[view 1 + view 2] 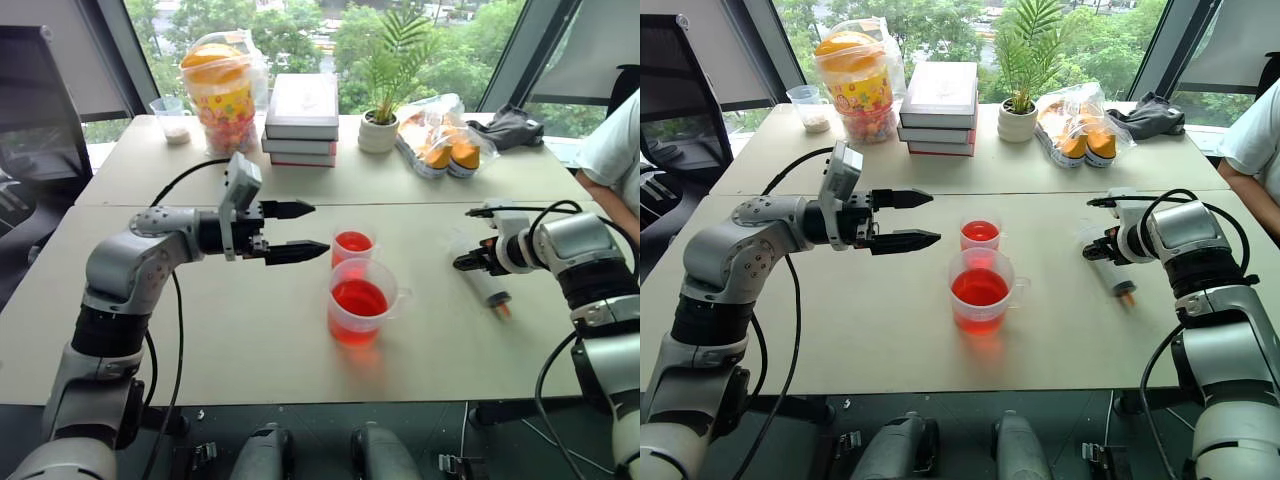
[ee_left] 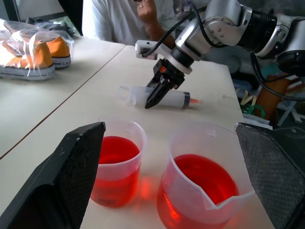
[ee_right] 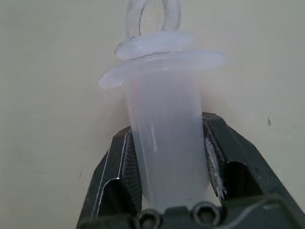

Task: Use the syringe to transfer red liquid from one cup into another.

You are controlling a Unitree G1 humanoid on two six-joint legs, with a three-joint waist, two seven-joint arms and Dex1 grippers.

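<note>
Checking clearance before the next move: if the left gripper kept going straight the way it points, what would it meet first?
Probably the smaller cup of red liquid, just ahead of the open left gripper; height is unclear, so it might pass over.

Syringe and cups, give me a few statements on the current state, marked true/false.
1. The right gripper is closed around the barrel of the syringe. True.
2. The syringe is standing upright in a cup. False: it lies on the table, apart from both cups.
3. Both the small cup and the large cup hold red liquid. True.
4. The left gripper is holding the small cup. False: its jaws are open and hold nothing, beside the cups.
</note>
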